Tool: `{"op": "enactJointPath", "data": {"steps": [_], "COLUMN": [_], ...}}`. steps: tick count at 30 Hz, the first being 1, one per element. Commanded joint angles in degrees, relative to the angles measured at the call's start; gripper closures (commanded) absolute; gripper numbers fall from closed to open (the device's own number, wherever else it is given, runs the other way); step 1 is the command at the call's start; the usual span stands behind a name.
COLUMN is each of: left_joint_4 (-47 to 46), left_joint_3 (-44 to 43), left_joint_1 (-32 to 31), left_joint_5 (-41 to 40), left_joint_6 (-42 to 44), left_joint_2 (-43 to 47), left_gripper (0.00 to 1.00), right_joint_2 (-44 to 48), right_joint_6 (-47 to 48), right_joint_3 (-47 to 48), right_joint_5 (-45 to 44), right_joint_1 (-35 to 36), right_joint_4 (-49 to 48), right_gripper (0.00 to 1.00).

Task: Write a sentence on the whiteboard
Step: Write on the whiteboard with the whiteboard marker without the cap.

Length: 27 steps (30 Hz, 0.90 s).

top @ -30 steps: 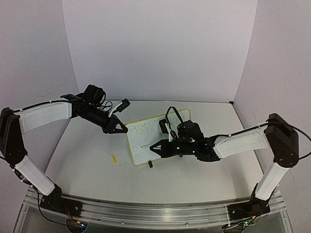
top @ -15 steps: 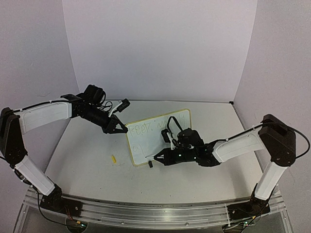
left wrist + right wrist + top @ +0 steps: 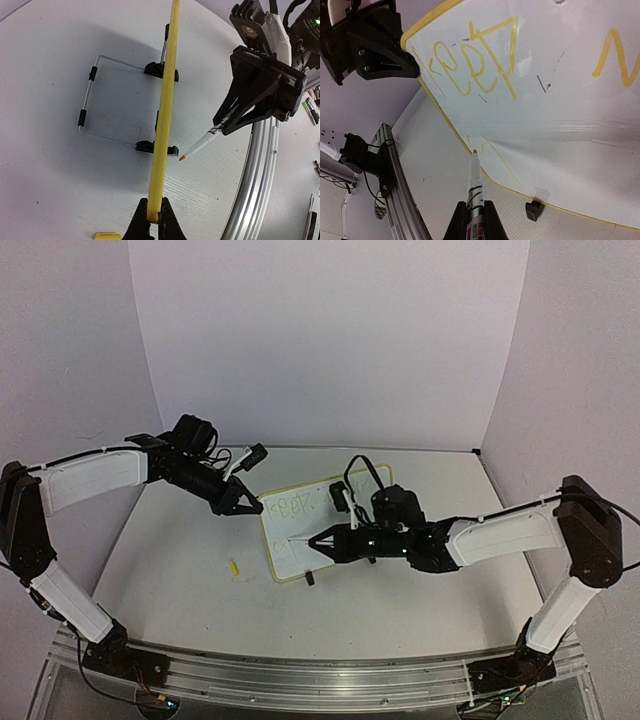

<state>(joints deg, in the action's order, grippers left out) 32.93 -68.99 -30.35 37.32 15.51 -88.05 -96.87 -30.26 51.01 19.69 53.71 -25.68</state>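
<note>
Okay, my left claw point(image 3: 250, 507) pinched the whiteboard point(image 3: 288, 560) by its 10 o'clock corner, mid-worktop point(image 3: 180, 570); my right claw point(image 3: 322, 544) gripped a marker point(image 3: 304, 541), tip by the sentence point(image 3: 295, 508) at 8 o'clock.

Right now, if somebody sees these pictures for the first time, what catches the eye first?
The whiteboard stands mid-table with yellow writing on it. The right gripper holds a marker with its tip at the board; the left gripper pinches the board's yellow rim.
</note>
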Motion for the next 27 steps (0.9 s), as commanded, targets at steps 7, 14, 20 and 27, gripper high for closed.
{"op": "enactJointPath", "data": {"steps": [7,14,20,27], "left_joint_4": [1.7,1.7,1.7,1.7], "left_joint_3": [-0.5,-0.5,-0.5,-0.4], "left_joint_1": [-1.1,-1.1,-1.1,-1.1], "left_joint_5": [-3.2,-3.2,-3.2,-3.2], "left_joint_6": [2.2,2.2,2.2,2.2], "left_joint_2": [-1.5,-1.4,-1.3,-1.2], "left_gripper": [1.00,1.00,1.00,1.00], "right_joint_2": [-3.3,-3.1,0.2,1.9], "right_joint_6": [0.8,-0.1,-0.9,-1.8], "right_joint_3": [4.4,3.8,0.6,-2.2], "right_joint_5": [-2.1,-4.8,-9.9,-11.6], "right_joint_1": [0.2,0.2,0.2,0.2], "right_joint_4": [-1.7,-1.7,-1.7,-1.5], "right_gripper": [1.00,1.00,1.00,1.00]}}
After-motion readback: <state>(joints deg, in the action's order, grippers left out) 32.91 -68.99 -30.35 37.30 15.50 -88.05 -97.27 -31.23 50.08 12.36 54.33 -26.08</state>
